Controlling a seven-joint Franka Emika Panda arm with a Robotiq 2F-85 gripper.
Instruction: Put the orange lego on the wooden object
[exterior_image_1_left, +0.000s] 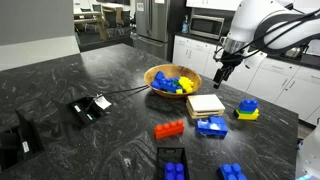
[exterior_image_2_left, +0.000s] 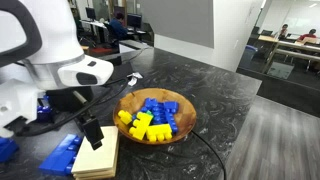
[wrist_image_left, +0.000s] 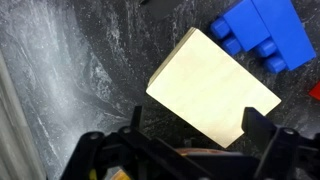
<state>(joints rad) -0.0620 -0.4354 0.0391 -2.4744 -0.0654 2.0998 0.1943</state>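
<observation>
The orange lego (exterior_image_1_left: 169, 129) lies flat on the dark marble counter, in front of the wooden object; only a red sliver of it (wrist_image_left: 315, 92) shows at the wrist view's right edge. The wooden object (exterior_image_1_left: 206, 103) is a pale flat square block next to the bowl. It also shows in an exterior view (exterior_image_2_left: 98, 155) and fills the middle of the wrist view (wrist_image_left: 212, 85). My gripper (exterior_image_1_left: 222, 80) hovers above the wooden object, open and empty. Both fingers show in the wrist view (wrist_image_left: 197, 125), and it shows in an exterior view (exterior_image_2_left: 90, 132).
A round wooden bowl (exterior_image_1_left: 152, 72) (exterior_image_2_left: 185, 128) of yellow and blue bricks stands behind the block. A blue brick (exterior_image_1_left: 211, 125) (wrist_image_left: 262, 30) (exterior_image_2_left: 62, 155) lies beside it. A yellow-and-blue stack (exterior_image_1_left: 246, 110), more blue bricks (exterior_image_1_left: 172, 165) at the front and a black device (exterior_image_1_left: 90, 108) are also here.
</observation>
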